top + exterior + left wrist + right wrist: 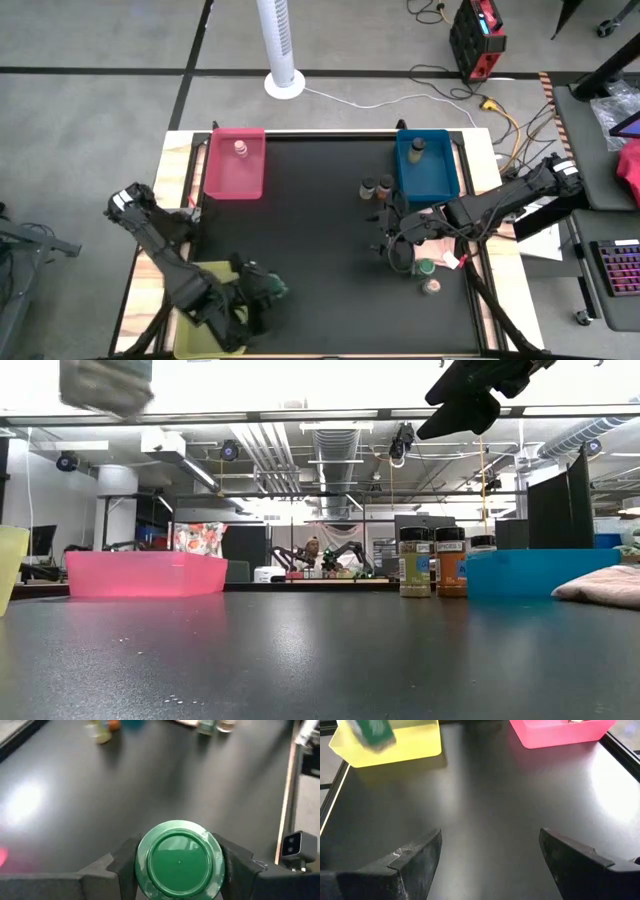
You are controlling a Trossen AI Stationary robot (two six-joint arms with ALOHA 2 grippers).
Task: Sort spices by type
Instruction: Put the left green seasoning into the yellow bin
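Now left end effector (179,870) clamps green-lidded spice jar (179,861).

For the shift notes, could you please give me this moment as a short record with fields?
left gripper: shut on a green-lidded jar, near the yellow-green tray
right gripper: open, holding nothing, near the blue tray
red tray: one pinkish-topped jar
blue tray: one dark-capped jar
loose on table: two brown-capped jars beside the blue tray
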